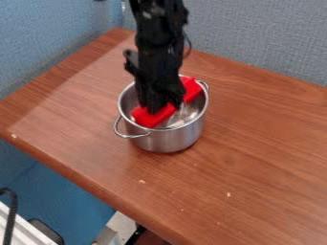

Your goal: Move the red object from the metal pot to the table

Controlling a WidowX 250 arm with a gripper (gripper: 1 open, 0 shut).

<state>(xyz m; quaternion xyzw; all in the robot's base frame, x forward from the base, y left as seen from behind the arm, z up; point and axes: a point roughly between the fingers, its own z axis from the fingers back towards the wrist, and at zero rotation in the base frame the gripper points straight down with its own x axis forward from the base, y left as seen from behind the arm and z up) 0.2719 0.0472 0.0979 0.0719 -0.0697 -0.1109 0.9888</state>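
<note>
- The jaws of the black gripper point almost straight down, reaching in at the mouth of the metal pot.
- They are pressed nearly together, pinching the red object across its width.
- The red object is a long bright block lying tilted between the jaws: one end pokes out below and toward the camera from the jaws, the other rises behind them toward the far rim.
- Its upper end stands above the rim line, while its lower end sits inside the pot opening; whether that end touches the steel cannot be told.
- The metal pot stands upright directly under the jaws, its shiny wall and rolled rim surrounding them on all sides.
- A thin wire handle sticks out from the pot's side, down and to the left of the jaws in the picture.
- The bench, a reddish-brown wood-grain top, carries the pot and spreads out widely on every side of the jaws.
- A blue wall stands behind the arm.
</note>
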